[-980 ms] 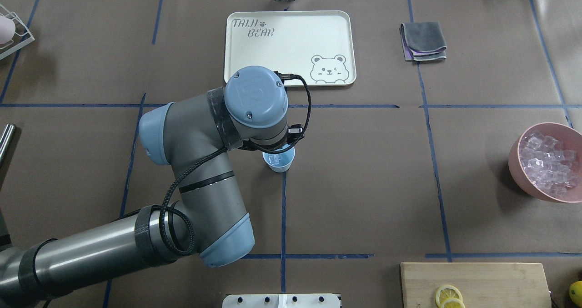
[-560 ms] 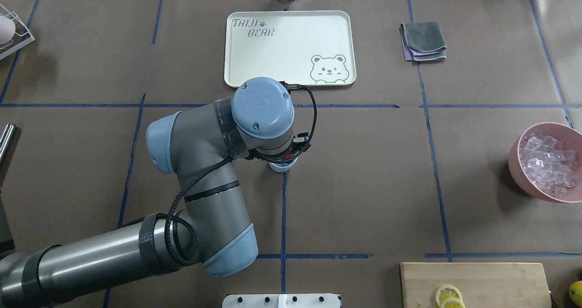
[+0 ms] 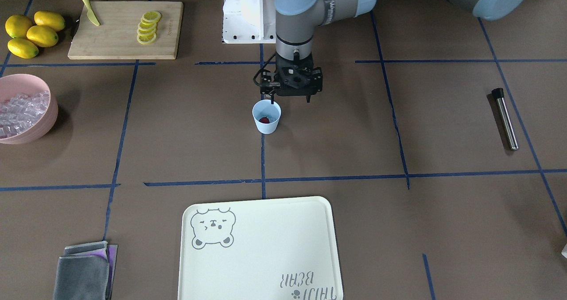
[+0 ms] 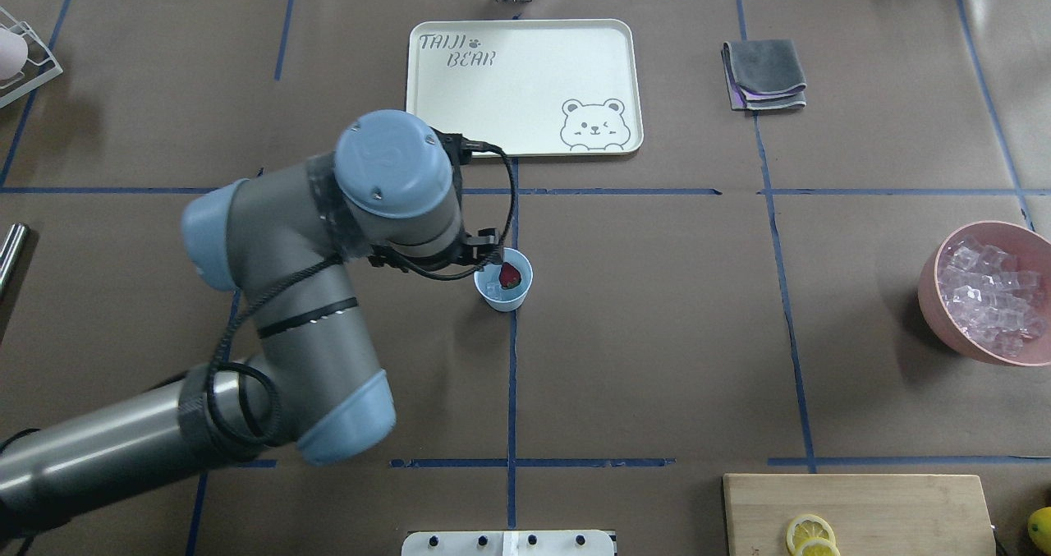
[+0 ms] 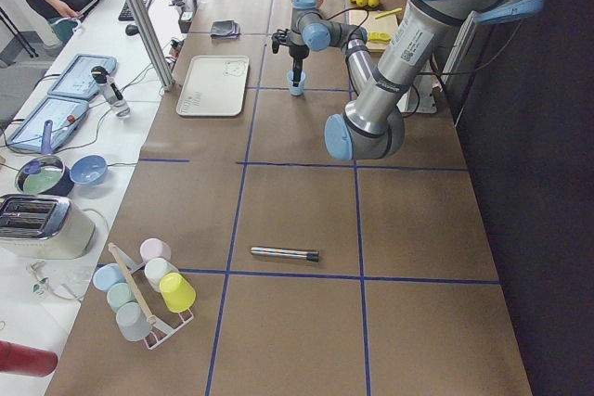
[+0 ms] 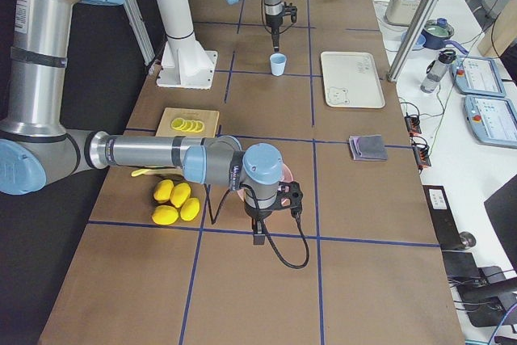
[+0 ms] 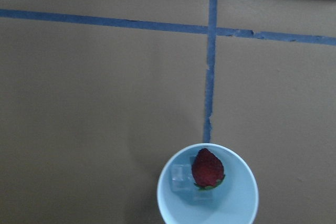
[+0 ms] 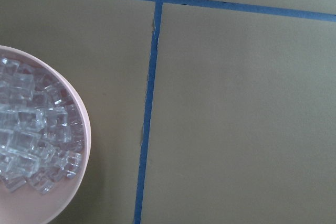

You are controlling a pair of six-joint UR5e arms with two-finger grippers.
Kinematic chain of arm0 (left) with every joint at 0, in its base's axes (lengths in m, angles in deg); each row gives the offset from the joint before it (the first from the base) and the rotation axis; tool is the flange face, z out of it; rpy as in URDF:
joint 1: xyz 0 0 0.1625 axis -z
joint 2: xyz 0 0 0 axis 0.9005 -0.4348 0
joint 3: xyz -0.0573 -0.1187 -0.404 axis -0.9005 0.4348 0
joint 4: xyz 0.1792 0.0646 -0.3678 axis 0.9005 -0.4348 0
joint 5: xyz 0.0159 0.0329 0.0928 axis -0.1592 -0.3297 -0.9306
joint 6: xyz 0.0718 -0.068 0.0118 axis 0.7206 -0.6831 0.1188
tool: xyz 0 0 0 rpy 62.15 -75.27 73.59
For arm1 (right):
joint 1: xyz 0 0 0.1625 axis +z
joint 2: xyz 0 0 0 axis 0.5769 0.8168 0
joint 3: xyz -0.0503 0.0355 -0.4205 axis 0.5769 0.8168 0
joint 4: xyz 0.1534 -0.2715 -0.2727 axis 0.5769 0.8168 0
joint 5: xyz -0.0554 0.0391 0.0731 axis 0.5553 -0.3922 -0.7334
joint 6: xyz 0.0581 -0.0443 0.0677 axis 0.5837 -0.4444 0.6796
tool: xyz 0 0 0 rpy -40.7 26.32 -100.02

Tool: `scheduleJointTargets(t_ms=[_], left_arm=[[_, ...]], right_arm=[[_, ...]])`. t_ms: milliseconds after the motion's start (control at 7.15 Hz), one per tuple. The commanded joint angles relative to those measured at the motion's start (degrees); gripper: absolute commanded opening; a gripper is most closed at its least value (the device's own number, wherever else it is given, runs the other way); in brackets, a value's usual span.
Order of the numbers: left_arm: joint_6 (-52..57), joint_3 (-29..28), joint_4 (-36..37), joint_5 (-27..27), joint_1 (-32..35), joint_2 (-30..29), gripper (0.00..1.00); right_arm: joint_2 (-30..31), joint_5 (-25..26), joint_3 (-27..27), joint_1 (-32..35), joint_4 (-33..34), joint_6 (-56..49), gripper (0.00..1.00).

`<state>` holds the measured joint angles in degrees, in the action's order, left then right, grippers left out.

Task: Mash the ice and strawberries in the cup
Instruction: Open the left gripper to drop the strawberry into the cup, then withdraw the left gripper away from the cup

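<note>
Cup [image 3: 267, 127] stands upright at the centre of the front view, on a tape line, probably a spot either arm can reach. Inside it one strawberry [image 7: 208, 168] lies on a couple of ice [image 7: 179, 178] cubes, whole and unmashed, so the filling looks done and the mashing not begun.

The left gripper [image 3: 290, 98] hangs just above and behind the cup, fingers spread and empty, one fingertip over the far rim. With nothing in its grasp, it seems free to go for a tool.

A metal rod [image 3: 505, 120] lies at the right of the front view, well apart from the cup, likely the masher, untouched.

The right gripper [image 6: 258, 236] sits low in the right side view beside the bowl [image 4: 932, 310] of spare ice. Whether its fingers are spread I cannot tell.
</note>
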<state>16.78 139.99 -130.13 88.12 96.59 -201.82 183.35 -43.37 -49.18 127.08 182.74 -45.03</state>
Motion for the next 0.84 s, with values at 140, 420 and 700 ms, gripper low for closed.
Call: scheduleJointTargets(t_ms=[140, 420, 700], left_arm=[[26.2, 7.4, -1.4, 11.8, 16.3, 20.0, 1.0], [46.3, 6.3, -2.6, 19.9, 30.1, 30.2, 1.0], [53.7, 3.8, -2.6, 22.6, 37.2, 35.5, 0.99]], right_arm=[[0.0, 0.0, -0.2, 0.0, -0.1, 0.0, 1.0], [0.1, -0.1, -0.2, 0.0, -0.1, -0.1, 1.0], [0.1, 0.0, -0.2, 0.0, -0.1, -0.1, 1.0]])
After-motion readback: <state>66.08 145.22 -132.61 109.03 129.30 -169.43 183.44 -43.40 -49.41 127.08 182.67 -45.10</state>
